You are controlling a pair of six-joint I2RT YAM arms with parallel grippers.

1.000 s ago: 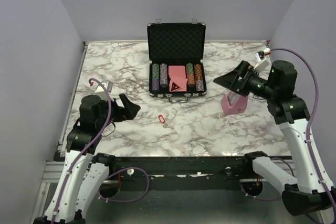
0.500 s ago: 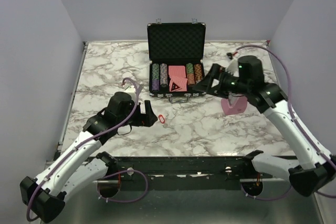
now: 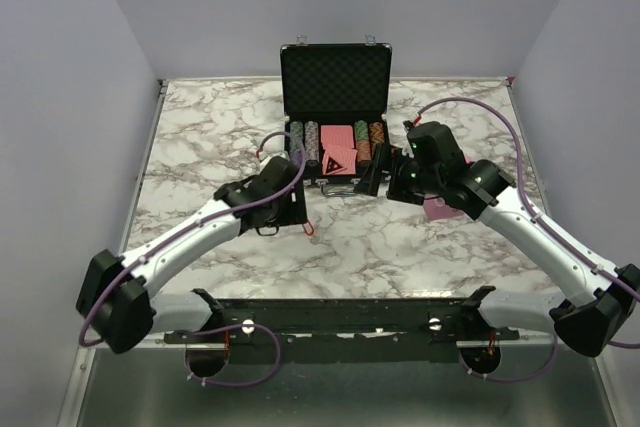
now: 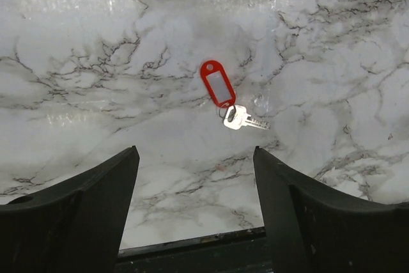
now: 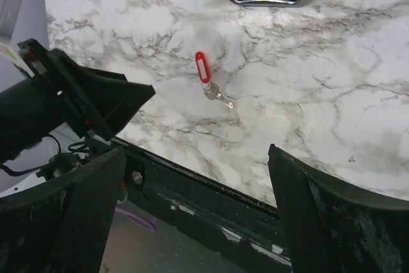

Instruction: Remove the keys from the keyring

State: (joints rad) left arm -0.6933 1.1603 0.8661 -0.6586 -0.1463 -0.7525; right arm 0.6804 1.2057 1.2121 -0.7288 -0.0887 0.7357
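Observation:
The keyring is a small red oval tag lying flat on the marble table, with one silvery key attached at its near end. Both also show in the right wrist view, the keyring and the key. In the top view the keyring lies just right of my left gripper. My left gripper is open and empty, hovering above and short of the keyring. My right gripper is open and empty, higher up in front of the case.
The open black case holds poker chip stacks and pink cards; its silver handle faces the keyring. A pink object sits behind the right arm. The table's near edge is close to the key.
Both arms have swung inward from the table's sides. The left gripper now sits beside the keyring and the right gripper in front of the case. The keyring has not moved.

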